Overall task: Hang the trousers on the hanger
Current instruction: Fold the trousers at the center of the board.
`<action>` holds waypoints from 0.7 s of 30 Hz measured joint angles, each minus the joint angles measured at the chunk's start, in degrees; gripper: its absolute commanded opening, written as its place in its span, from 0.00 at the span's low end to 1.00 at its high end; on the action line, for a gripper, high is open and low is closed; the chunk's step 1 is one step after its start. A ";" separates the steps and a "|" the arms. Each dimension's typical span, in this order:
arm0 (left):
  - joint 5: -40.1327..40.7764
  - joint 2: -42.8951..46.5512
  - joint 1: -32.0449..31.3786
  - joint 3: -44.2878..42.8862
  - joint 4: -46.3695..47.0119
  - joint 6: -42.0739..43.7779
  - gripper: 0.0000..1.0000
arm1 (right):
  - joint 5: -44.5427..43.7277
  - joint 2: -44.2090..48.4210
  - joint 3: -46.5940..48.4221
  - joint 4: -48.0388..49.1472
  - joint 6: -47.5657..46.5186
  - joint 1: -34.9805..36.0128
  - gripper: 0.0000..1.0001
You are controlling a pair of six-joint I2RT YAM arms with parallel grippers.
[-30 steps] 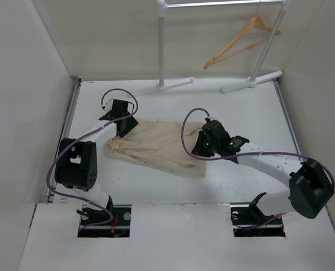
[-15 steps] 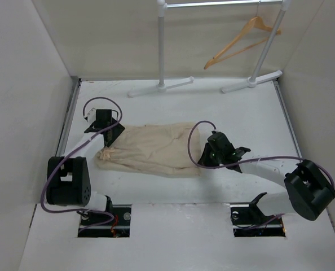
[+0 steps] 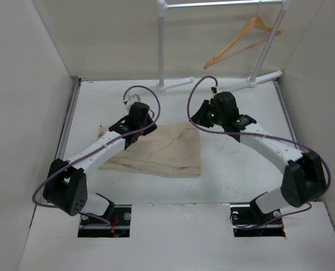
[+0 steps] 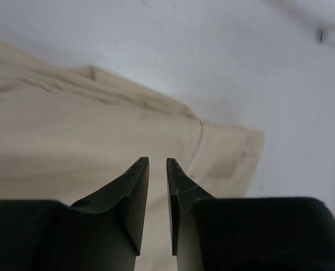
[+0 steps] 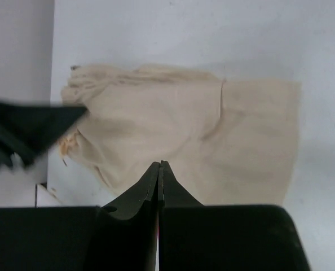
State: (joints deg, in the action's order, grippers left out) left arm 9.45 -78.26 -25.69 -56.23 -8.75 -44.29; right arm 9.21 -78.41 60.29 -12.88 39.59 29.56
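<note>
The trousers (image 3: 162, 149) lie flat on the table (image 3: 241, 164), and no claw holds them. The hanger (image 3: 241, 40) hangs on the rack (image 3: 162, 45) at the back right, well apart. The left gripper (image 4: 157, 162) is over the cloth, jaws a narrow slit apart and empty. The right gripper (image 5: 158, 165) is closed on nothing.
</note>
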 measured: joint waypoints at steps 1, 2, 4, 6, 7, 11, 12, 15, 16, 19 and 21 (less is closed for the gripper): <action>0.04 -0.90 -2.56 0.00 0.04 -0.57 0.17 | 1.31 -3.43 1.84 1.88 0.11 -0.96 0.04; 0.02 -1.99 -5.29 0.00 0.13 -1.16 0.17 | 2.56 -7.30 3.63 3.85 0.39 -1.88 0.04; 0.02 -4.13 -9.79 0.09 0.35 -2.54 0.17 | 4.66 -14.45 5.68 6.64 1.20 -3.23 0.04; 0.07 -5.44 -12.68 0.81 0.94 -3.96 0.17 | 6.14 -20.37 6.19 8.17 2.14 -4.20 0.04; 0.09 -5.75 -13.73 1.68 1.53 -4.68 0.17 | 6.54 -22.73 6.19 8.24 2.62 -4.57 0.04; 0.17 -5.84 -15.52 7.23 3.39 -7.87 0.17 | 7.96 -29.05 6.19 9.11 5.31 -5.95 0.04; 0.20 -5.84 -15.74 8.74 3.34 -8.63 0.17 | 8.24 -29.88 6.19 9.81 5.99 -6.19 0.04; 0.44 -5.70 -16.44 12.44 3.34 -10.54 0.18 | 9.11 -31.36 6.19 12.57 8.31 -6.69 0.06; 0.48 -5.40 -16.74 13.53 3.30 -11.13 0.19 | 9.38 -31.61 6.19 13.40 8.90 -6.80 0.08; 0.44 -3.26 -17.03 15.50 2.84 -12.46 0.21 | 10.21 -31.74 6.19 14.99 10.51 -6.93 0.20; 0.44 -0.63 -16.87 15.58 1.81 -13.05 0.24 | 10.58 -30.80 5.75 15.17 11.23 -7.02 0.37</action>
State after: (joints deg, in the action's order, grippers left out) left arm 9.89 -78.89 -42.57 -40.64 -6.94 -57.34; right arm 19.79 -109.21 66.04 2.28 50.83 22.55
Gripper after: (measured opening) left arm 0.221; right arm 0.245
